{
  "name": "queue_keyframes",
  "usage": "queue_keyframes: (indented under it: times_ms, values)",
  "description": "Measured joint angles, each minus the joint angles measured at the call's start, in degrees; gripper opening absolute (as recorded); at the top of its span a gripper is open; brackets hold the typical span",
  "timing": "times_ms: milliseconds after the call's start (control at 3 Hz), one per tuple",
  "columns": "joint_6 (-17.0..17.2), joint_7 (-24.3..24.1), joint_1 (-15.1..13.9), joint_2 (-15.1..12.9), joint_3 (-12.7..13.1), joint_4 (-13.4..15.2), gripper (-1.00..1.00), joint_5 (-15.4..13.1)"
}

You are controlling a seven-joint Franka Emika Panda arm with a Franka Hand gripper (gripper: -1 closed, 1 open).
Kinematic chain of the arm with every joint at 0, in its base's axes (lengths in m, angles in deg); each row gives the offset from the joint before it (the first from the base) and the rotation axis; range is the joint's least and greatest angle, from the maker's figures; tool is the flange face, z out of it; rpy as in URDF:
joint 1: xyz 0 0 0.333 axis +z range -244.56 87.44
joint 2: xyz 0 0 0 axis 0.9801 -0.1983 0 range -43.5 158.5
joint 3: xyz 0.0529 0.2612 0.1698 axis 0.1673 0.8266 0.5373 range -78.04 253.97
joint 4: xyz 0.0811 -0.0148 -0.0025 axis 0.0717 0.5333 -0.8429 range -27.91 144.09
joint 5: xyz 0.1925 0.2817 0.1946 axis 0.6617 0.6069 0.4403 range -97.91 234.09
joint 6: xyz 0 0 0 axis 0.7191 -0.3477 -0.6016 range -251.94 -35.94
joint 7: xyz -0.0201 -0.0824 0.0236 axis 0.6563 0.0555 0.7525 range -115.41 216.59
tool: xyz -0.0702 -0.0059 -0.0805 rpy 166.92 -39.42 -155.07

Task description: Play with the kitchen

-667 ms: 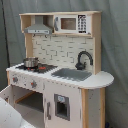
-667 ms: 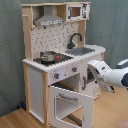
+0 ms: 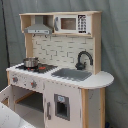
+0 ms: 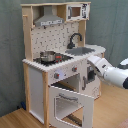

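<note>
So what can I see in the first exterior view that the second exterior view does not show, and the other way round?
Only the first exterior view shows the rounded end of the counter and the cabinet door under the sink.

Only the second exterior view shows the robot arm reaching toward the kitchen's front, and the oven door swung open.

Both exterior views show the kitchen with its range hood, microwave, black faucet, grey sink and a small pot on the stovetop.

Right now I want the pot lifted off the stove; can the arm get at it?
Probably yes. The pot sits uncovered on the stovetop near the front edge, and the arm is at counter height beside the kitchen. The open oven door hangs lower, out of the way.
</note>
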Motion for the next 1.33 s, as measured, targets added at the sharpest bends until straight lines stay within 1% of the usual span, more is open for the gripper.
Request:
queue_keyframes:
  times_ms: [667,1000,1333]
  values:
    - [6.01,8.44,-0.02,2.35,2.39,-3.85,1.00,-5.60]
    - [8.95,12.70,-0.19,4.20,4.28,-5.33,1.00,-8.81]
    - [10.04,16.39,-1.16,6.95,6.54,-5.50,1.00,-13.01]
